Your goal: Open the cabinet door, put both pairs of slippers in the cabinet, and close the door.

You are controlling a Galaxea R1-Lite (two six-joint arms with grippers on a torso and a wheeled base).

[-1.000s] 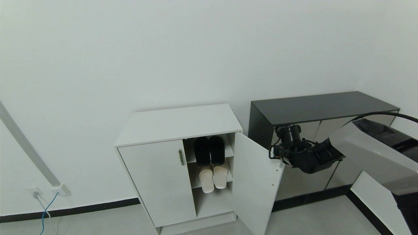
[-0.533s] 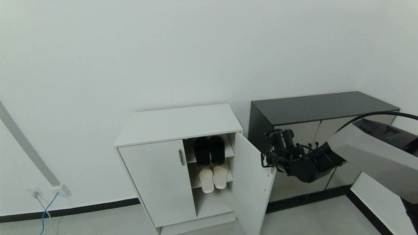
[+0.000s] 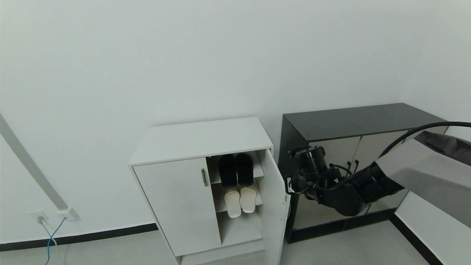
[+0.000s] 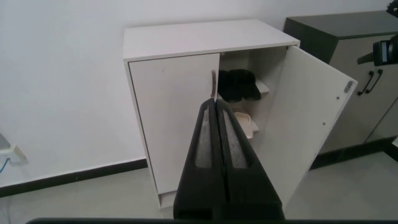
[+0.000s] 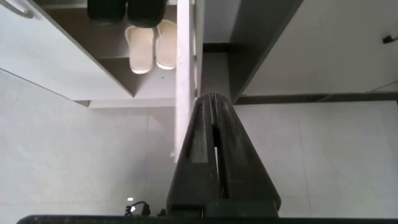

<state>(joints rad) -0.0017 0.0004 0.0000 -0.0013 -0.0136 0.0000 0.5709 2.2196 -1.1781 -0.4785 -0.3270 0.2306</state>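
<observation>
White wall (image 3: 220, 55) stands behind the cabinet (image 3: 200, 138) in the lower middle of the frame. Your right gripper (image 3: 290, 183), fingers pressed together, has pushed the door (image 3: 274, 198) partway shut since a second ago. Black slippers (image 3: 235, 170) and white slippers (image 3: 240, 200) sit on shelves inside. Your left gripper (image 4: 214, 102) is closed too and holds nothing. I think only the last push is left.

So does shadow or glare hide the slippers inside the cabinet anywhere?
Head view: soft even light, no glare; the black slippers sit in shelf shade, the white slippers stand out. Left wrist view: the left gripper, not shadow, covers part of the white pair. Right wrist view: white slippers brightly lit.
</observation>
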